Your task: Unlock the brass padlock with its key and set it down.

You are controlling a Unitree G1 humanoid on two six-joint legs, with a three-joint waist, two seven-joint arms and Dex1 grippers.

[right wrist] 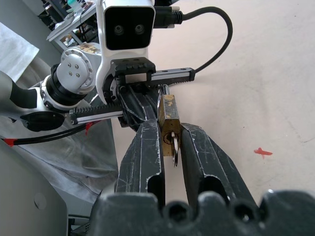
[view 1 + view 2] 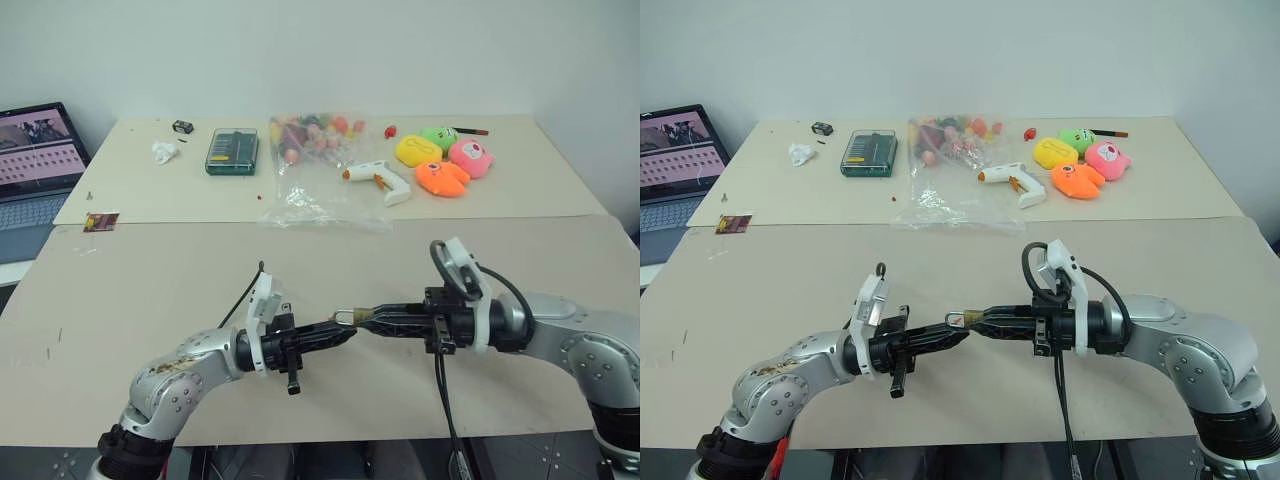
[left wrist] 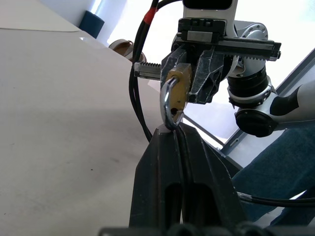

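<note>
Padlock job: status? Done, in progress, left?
Done: the brass padlock is off the table, between both grippers. In hand: the left gripper pinches the shackle; the right gripper clamps the body. Left: whether it is unlocked can't be told; it is not yet set down.

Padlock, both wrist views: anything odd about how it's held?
Nothing stands out. The brass padlock hangs above the table between the grippers: right gripper clamps its body, left gripper pinches the shackle.
</note>
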